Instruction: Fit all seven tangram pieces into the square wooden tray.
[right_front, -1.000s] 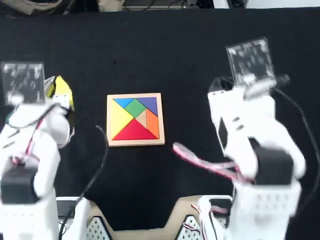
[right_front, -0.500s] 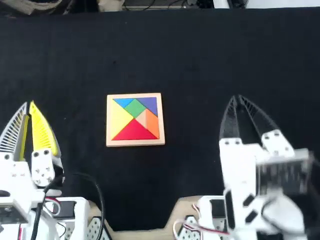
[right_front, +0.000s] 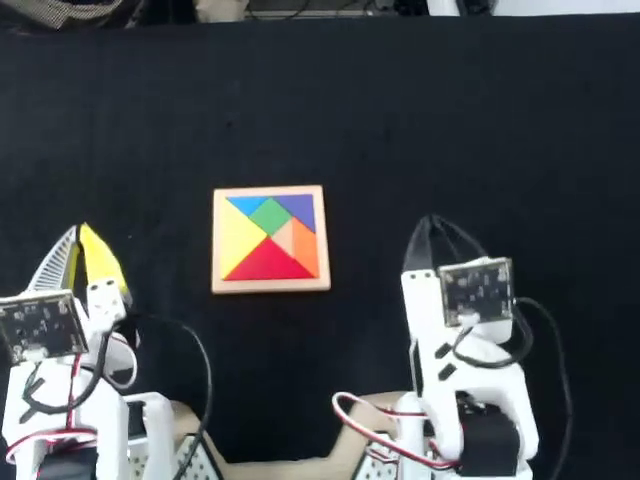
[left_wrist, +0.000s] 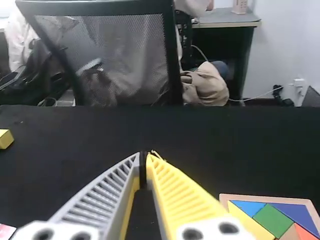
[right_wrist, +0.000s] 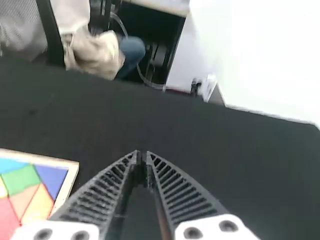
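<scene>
Two arms sat low at near edge of table (right_front: 450, 120), one each side of tray (right_front: 270, 287). Left gripper (right_front: 80, 232) – yellow and grey fingers pressed together, empty. Right gripper (right_front: 430, 222) – black fingers closed too, empty. One tray, well apart from both grippers; seven coloured pieces (right_front: 265, 262) lay flat inside, filling square.
</scene>
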